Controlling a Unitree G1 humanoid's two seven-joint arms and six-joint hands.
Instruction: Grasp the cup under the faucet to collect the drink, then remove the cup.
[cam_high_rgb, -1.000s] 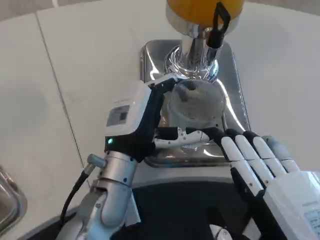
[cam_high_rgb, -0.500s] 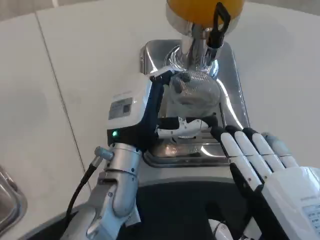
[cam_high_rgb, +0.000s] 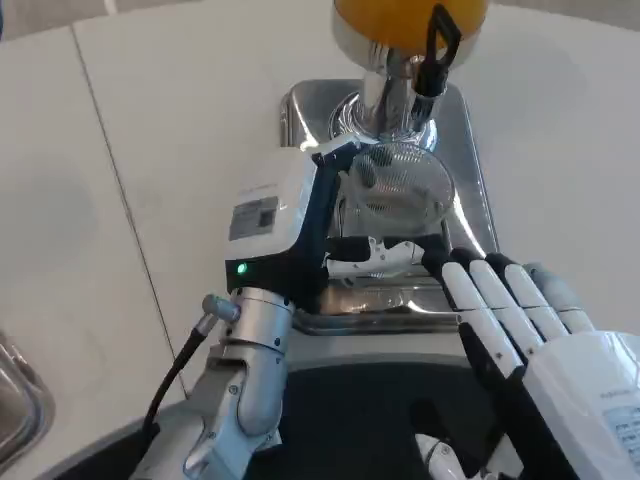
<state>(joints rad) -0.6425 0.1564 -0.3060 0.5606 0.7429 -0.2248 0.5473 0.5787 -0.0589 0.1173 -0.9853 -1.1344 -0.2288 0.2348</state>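
A clear ribbed plastic cup (cam_high_rgb: 400, 190) stands over the steel drip tray (cam_high_rgb: 470, 180), just below the dispenser's chrome column and black tap lever (cam_high_rgb: 438, 50). My left hand (cam_high_rgb: 300, 225) grips the cup from its left side, with fingers (cam_high_rgb: 385, 252) wrapped across its front. The orange drink tank (cam_high_rgb: 410, 15) sits at the top edge. My right hand (cam_high_rgb: 510, 310) hovers at the tray's near right corner, fingers straight and apart, holding nothing. I cannot tell whether liquid is in the cup.
The white table (cam_high_rgb: 150, 150) spreads to the left and right of the dispenser. A metal object's rim (cam_high_rgb: 15, 410) shows at the lower left edge. My dark torso (cam_high_rgb: 370, 420) fills the bottom middle.
My left hand has carried the cup away from me and slightly right, up under the tap. The right hand has barely shifted.
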